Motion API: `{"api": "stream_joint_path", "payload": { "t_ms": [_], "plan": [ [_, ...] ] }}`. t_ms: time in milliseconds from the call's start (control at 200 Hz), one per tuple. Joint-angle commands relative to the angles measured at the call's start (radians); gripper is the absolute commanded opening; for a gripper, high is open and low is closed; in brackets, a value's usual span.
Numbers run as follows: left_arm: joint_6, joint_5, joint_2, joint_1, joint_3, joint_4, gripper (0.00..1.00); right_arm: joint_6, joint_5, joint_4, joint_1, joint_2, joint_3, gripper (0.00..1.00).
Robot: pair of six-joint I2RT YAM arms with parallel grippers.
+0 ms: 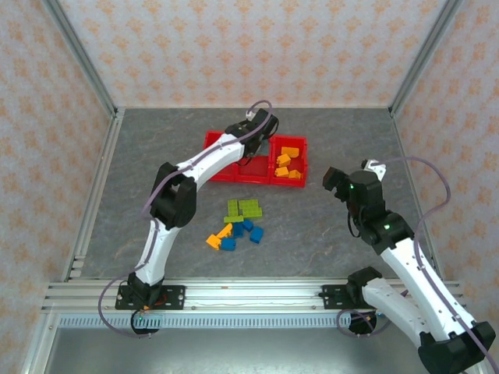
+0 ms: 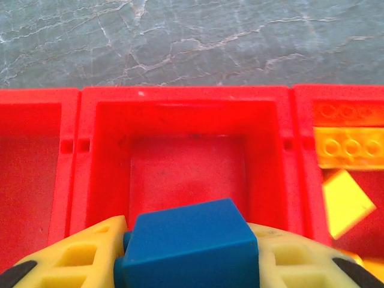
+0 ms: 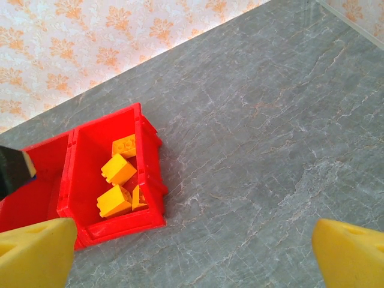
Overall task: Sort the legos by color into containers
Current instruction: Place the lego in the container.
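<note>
The red tray [image 1: 210,142] lies at the back middle of the table, its three containers side by side. My left gripper [image 1: 254,149] hangs over the middle container [image 2: 186,174], shut on a blue lego [image 2: 189,246] that sits tilted between its yellow fingers [image 2: 78,258]. That container's floor is bare, and so is the left one [image 2: 30,180]. Several orange legos [image 1: 288,162] [image 3: 117,171] lie in the right container [image 2: 348,180]. My right gripper [image 3: 195,258] is open above bare table, right of the tray [image 3: 150,180]. Green legos [image 1: 244,208], blue legos [image 1: 248,231] and two orange legos [image 1: 216,238] lie loose in front of the tray.
Wallpapered walls and metal frame posts [image 1: 86,70] close in the grey stone-patterned table [image 1: 351,140]. A metal rail [image 1: 249,296] carrying both arm bases runs along the near edge. Open floor lies left and right of the loose pile.
</note>
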Motion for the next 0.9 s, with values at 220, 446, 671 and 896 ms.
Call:
{"api": "stream_joint_path", "payload": {
  "t_ms": [220,446,671,896],
  "plan": [
    [0.054,0.009,0.048,0.028,0.102,-0.058,0.59,-0.017,0.037,-0.041,0.0,-0.001,-0.015,1.0],
    [0.082,0.012,-0.021,0.028,0.059,-0.064,0.79,-0.034,-0.025,0.019,-0.001,0.034,-0.021,1.0],
    [0.07,0.048,-0.189,0.007,-0.129,0.005,0.96,-0.014,-0.061,0.051,0.0,0.065,-0.021,1.0],
    [0.03,0.015,-0.41,-0.112,-0.384,0.037,0.99,-0.016,-0.115,0.054,-0.001,0.107,-0.007,1.0]
  ]
}}
